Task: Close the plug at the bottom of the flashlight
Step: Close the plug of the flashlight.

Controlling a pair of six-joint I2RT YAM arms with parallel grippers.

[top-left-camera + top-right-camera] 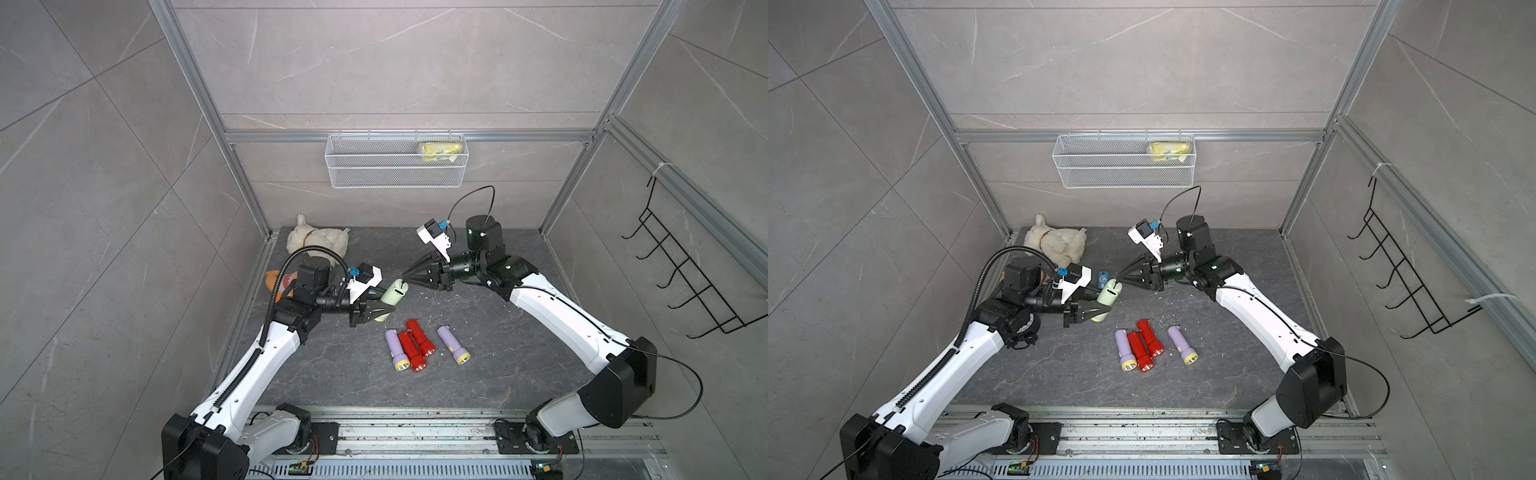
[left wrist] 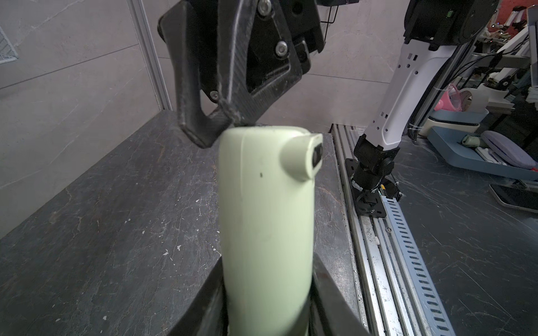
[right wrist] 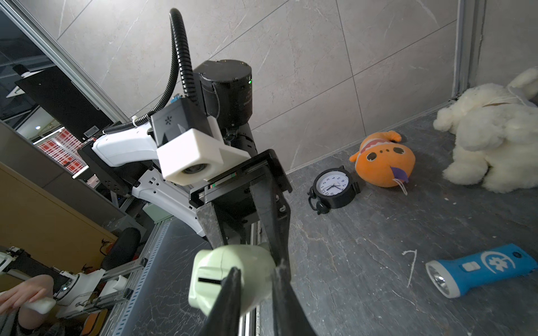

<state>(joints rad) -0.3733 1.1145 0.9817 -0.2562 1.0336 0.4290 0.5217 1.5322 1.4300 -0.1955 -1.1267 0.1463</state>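
A pale green flashlight (image 1: 388, 301) (image 1: 1106, 299) hangs above the table, and my left gripper (image 1: 386, 309) (image 2: 266, 291) is shut on its body (image 2: 267, 218). Its bottom end points toward my right arm. There the plug (image 2: 305, 157) (image 3: 209, 279), a raised green piece with a dark slot, stands out from the body. My right gripper (image 1: 404, 284) (image 1: 1119, 284) (image 3: 257, 270) has its tips against that bottom end. Its jaws stand a narrow gap apart with nothing between them, and one fingertip (image 3: 235, 275) lies beside the slot.
Two lilac (image 1: 395, 347) (image 1: 453, 344) and two red flashlights (image 1: 411, 349) (image 1: 422, 337) lie on the table below the grippers. A blue flashlight (image 3: 480, 270), a black clock (image 3: 333, 186), an orange plush (image 3: 384, 163) and a white plush (image 1: 318, 239) lie behind. A wire basket (image 1: 395, 162) hangs on the back wall.
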